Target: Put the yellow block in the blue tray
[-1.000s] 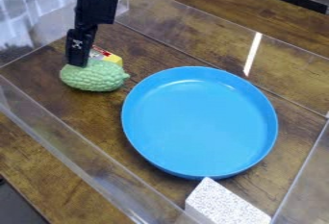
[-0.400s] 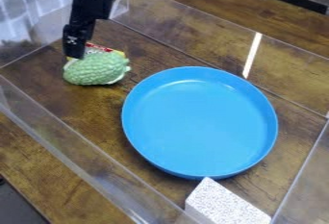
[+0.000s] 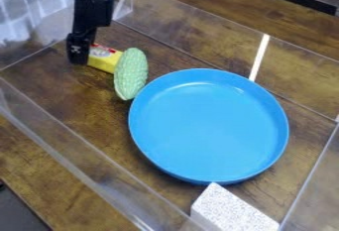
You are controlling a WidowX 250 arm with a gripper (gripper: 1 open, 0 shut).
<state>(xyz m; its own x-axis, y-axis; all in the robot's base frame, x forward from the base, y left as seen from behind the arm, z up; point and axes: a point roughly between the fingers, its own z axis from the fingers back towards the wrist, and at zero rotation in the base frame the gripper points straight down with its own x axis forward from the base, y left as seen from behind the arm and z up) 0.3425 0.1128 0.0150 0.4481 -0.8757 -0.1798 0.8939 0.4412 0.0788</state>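
Note:
The yellow block [image 3: 105,59] lies on the wooden table at the upper left, with a red mark showing at its left end. My gripper [image 3: 81,50] hangs from the black arm just left of the block, touching or almost touching its end. Its jaws are open and hold nothing. The blue tray [image 3: 208,166] sits right of centre, round and shallow, with nothing inside. A green bumpy lump [image 3: 130,73] stands on edge between the block and the tray's rim, close against both.
A white speckled sponge block [image 3: 233,211] sits at the bottom edge by the tray's near rim. Clear plastic walls [image 3: 40,126] border the table at the left and front. A white strip of glare [image 3: 261,55] lies beyond the tray.
The green lump has rolled right toward the tray and tipped onto its edge, uncovering the yellow block. My gripper has shifted slightly down and stays open.

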